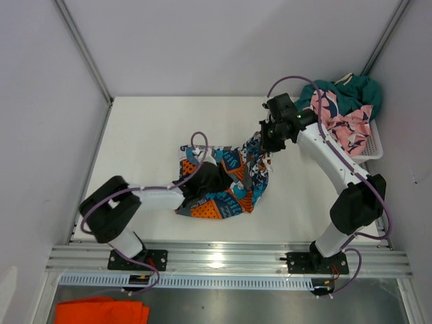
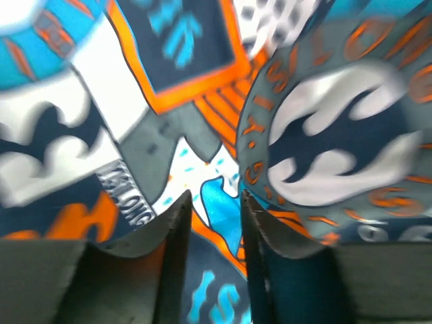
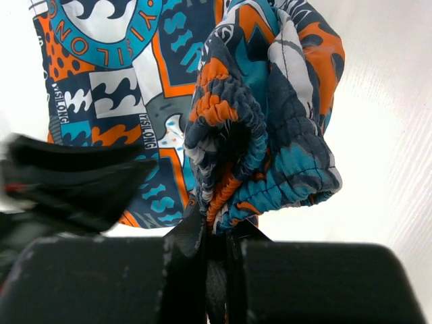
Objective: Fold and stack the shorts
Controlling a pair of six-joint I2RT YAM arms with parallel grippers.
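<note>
The blue/orange/white graphic print shorts (image 1: 233, 192) lie crumpled mid-table. My right gripper (image 1: 269, 144) is shut on their elastic waistband (image 3: 226, 115) and holds that end lifted above the table; the pinch shows in the right wrist view (image 3: 216, 226). My left gripper (image 1: 213, 177) is low over the shorts' middle. In the left wrist view (image 2: 214, 202) its jaws stand a narrow gap apart with flat printed fabric (image 2: 223, 209) showing between them. The pink shark shorts (image 1: 347, 128) and the teal green shorts (image 1: 351, 93) lie in the basket at back right.
The white mesh basket (image 1: 373, 150) stands at the table's right edge, close behind the right arm. A plain bright orange cloth (image 1: 101, 310) lies off the table at the near left. White walls enclose the table. My left arm shows blurred in the right wrist view (image 3: 67, 182).
</note>
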